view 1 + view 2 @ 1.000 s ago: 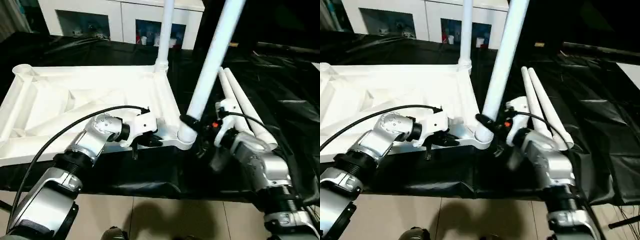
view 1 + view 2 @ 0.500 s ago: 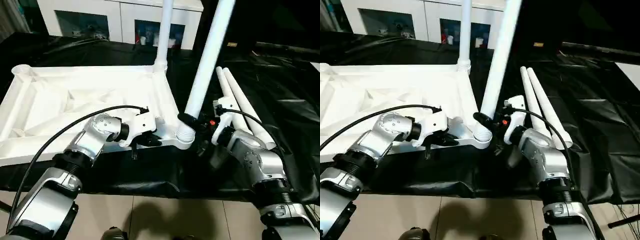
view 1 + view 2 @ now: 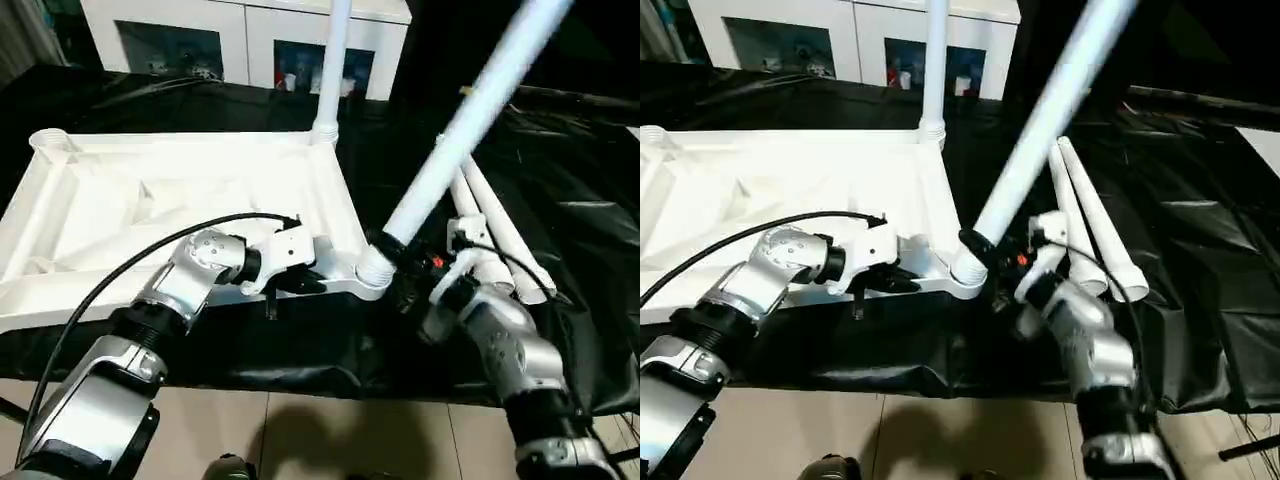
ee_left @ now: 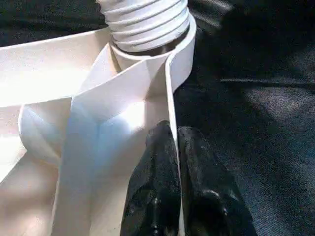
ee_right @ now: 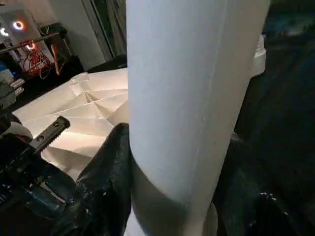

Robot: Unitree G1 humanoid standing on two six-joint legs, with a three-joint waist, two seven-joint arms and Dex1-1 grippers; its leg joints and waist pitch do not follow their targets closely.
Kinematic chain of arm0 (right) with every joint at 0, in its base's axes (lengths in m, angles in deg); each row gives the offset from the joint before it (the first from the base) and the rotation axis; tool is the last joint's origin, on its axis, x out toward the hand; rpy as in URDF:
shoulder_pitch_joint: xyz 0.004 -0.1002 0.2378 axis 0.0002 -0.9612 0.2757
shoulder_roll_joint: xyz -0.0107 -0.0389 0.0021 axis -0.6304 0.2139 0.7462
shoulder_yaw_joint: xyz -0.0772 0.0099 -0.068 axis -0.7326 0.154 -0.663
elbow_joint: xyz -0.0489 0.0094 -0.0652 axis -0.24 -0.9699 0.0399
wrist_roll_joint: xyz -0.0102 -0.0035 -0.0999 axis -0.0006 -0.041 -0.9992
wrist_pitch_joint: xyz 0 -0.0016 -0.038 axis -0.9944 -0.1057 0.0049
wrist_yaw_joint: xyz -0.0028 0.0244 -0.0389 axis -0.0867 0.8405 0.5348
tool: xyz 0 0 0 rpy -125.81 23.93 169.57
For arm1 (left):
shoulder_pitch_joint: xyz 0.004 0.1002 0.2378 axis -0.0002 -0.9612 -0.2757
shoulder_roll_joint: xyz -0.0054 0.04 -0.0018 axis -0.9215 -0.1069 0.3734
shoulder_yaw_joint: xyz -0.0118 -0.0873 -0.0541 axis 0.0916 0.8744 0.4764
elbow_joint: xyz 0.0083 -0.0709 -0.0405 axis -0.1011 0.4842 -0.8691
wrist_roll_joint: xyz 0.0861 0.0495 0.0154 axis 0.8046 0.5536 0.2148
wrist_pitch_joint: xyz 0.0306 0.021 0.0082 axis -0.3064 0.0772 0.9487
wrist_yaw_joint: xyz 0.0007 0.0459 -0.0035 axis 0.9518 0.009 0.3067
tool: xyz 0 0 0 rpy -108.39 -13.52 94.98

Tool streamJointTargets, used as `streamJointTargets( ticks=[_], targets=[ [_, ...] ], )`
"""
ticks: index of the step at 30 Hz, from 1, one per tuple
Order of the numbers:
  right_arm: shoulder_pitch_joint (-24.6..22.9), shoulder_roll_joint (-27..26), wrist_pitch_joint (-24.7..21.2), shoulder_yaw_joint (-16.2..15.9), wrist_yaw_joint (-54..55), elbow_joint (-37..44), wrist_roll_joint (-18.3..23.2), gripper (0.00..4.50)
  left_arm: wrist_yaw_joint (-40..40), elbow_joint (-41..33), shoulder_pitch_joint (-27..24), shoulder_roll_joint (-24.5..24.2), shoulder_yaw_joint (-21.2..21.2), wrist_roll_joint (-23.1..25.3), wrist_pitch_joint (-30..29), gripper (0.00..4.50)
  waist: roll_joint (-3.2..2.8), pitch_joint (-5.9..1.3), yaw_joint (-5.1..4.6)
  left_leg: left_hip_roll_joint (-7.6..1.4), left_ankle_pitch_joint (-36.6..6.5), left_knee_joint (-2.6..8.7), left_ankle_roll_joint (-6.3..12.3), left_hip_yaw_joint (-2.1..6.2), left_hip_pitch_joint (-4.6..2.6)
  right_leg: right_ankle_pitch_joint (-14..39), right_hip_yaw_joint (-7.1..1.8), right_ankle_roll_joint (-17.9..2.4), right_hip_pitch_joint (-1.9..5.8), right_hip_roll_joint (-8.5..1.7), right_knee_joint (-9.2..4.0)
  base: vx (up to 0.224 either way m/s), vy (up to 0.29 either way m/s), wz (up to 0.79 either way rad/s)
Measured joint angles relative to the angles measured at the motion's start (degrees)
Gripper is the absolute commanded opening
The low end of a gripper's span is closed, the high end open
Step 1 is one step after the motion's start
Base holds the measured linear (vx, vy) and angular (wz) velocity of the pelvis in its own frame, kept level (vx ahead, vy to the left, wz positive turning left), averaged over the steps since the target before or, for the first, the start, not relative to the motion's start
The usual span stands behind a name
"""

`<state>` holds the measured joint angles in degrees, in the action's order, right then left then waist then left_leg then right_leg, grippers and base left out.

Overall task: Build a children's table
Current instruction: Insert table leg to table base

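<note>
The children's table top (image 3: 150,200) lies upside down, ribbed side up, on the black-draped work table. One white leg (image 3: 331,60) stands upright in its far right corner socket. A second leg (image 3: 460,130) leans steeply to the right with its threaded end (image 4: 147,19) at the near right corner socket (image 3: 370,272). My right gripper (image 3: 398,258) is shut on this leg just above its base, a black finger (image 5: 106,172) pressed to its side. My left gripper (image 4: 174,147) is shut on the top's near rim (image 4: 172,73), close to that socket. Two more legs (image 3: 490,230) lie side by side on the right.
A white cabinet with glass doors (image 3: 240,40) stands behind the work table. The black cloth (image 3: 570,190) hangs over the front edge, with tiled floor (image 3: 300,430) below. A black cable (image 3: 130,260) arcs over my left forearm.
The held leg's top has swung further to the right, from a slight lean to a strong lean. My right arm moved with it. The left gripper keeps its hold on the rim.
</note>
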<state>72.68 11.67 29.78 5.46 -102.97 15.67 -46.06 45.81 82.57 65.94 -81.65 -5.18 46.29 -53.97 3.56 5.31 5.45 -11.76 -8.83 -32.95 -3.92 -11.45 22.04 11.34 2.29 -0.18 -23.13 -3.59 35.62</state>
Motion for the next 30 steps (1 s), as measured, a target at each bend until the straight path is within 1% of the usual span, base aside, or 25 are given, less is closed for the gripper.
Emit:
streamJointTargets(
  ticks=[3,7,9,15,18,26,28,30],
  targets=[
    [-0.92,-0.77,3.03,-0.01,0.21,-0.45,-0.67,1.86,-0.17,0.25,0.08,0.06,0.00,0.02,0.22,0.00,-0.06,0.03,0.00,0.00,0.00,0.07,0.00,0.00,0.00,0.06,0.02,0.10,0.00,0.00,-0.07,0.000,0.000,0.00],
    [-1.21,-1.12,5.51,-0.03,0.25,-1.57,-1.11,1.86,-0.49,0.88,0.27,0.28,0.00,0.06,0.62,0.00,-0.21,0.03,-0.04,0.05,0.00,0.40,0.00,0.00,-0.01,0.07,0.04,0.12,0.09,0.01,-0.59,0.000,0.000,0.00],
    [-1.47,-1.48,6.76,-0.02,0.40,-1.92,-1.16,1.86,-0.52,1.02,0.27,0.33,0.00,0.10,0.85,0.00,-0.23,0.03,-0.05,0.06,0.00,0.41,0.00,-0.01,-0.03,0.06,0.03,0.11,0.11,0.01,-0.61,0.000,0.000,0.00],
    [-1.62,-3.01,11.58,-0.02,1.68,-3.79,-1.96,1.85,-0.87,1.54,0.30,0.35,0.40,0.05,1.57,0.00,-0.72,0.22,-0.08,0.08,0.00,0.61,0.00,-0.01,-0.04,0.06,0.04,0.11,0.06,0.01,-0.65,0.000,0.000,0.00],
    [-1.74,-3.50,13.57,-0.09,2.14,-4.42,-2.32,1.85,-1.12,1.87,0.36,0.35,0.40,0.05,2.24,0.00,-0.86,0.30,-0.07,0.09,0.00,0.76,0.00,-0.01,-0.05,0.06,0.06,0.11,0.05,0.01,-0.67,0.000,0.000,0.00],
    [-2.97,-2.80,15.04,-1.57,2.75,-3.43,-3.83,1.85,-1.08,2.06,0.42,0.52,0.39,0.08,2.62,0.00,-0.87,0.30,0.07,0.12,0.00,1.08,0.00,-0.01,-0.07,0.08,0.07,0.14,0.06,0.01,-0.73,0.000,0.000,0.00],
    [-3.28,-1.17,14.81,-2.92,1.76,-1.76,-4.83,1.85,-1.01,2.04,0.41,0.51,0.39,0.07,2.63,0.00,-0.84,0.29,0.08,0.12,0.00,1.08,0.00,-0.01,-0.07,0.09,0.06,0.15,0.07,0.01,-0.74,0.000,0.000,0.00],
    [-3.32,0.14,14.53,-3.93,1.00,-0.88,-6.68,1.85,-1.01,2.04,0.41,0.47,0.39,0.26,2.62,0.00,-0.65,0.17,0.04,0.12,0.00,1.08,0.00,-0.01,-0.08,0.09,0.08,0.16,0.07,0.01,-0.75,0.000,0.000,0.00]
  ],
)
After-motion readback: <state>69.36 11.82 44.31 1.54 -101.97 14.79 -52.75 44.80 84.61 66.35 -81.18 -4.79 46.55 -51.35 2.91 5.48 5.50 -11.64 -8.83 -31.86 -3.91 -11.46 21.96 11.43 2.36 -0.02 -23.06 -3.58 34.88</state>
